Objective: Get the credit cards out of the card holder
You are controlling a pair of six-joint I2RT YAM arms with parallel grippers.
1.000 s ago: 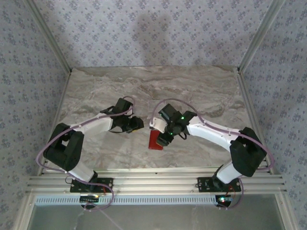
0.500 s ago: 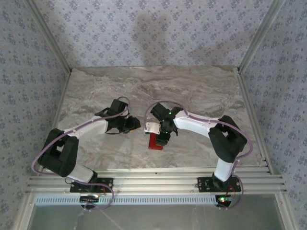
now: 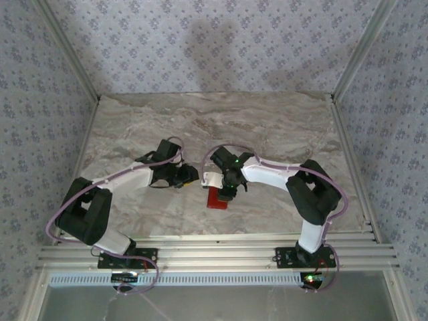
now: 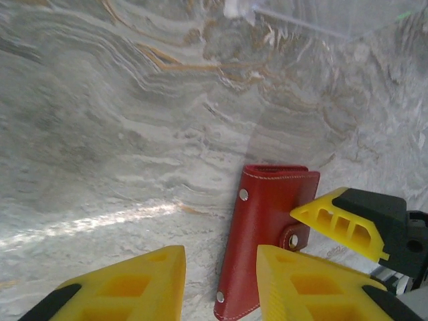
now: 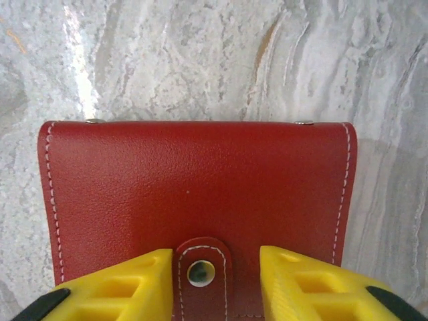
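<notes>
Two robot arms bend inward over a marble table (image 3: 281, 127), seen from above. At lower left of that frame, the left arm (image 3: 127, 179) rises from its base, folds at a black elbow and stretches its white forearm towards the centre, the left gripper (image 3: 190, 177) pointing right. In its wrist view, the yellow fingers (image 4: 134, 287) stand partly apart along the bottom edge with nothing clamped between them. The lower end of the card holder (image 4: 267, 221) lies on the marble in the gap beyond, seemingly clear of both.

In the overhead frame the red card holder (image 3: 215, 199) sits just below centre, folded shut, its snap tab (image 5: 200, 271) fastened. From lower right, the right arm (image 3: 267, 172) climbs to a raised elbow and reaches left, the right gripper (image 3: 226, 188) tipped down over the card holder. Its wrist view shows the jaws part open, one finger on each side of the tab. Whether the tips press the leather is hard to tell.
</notes>
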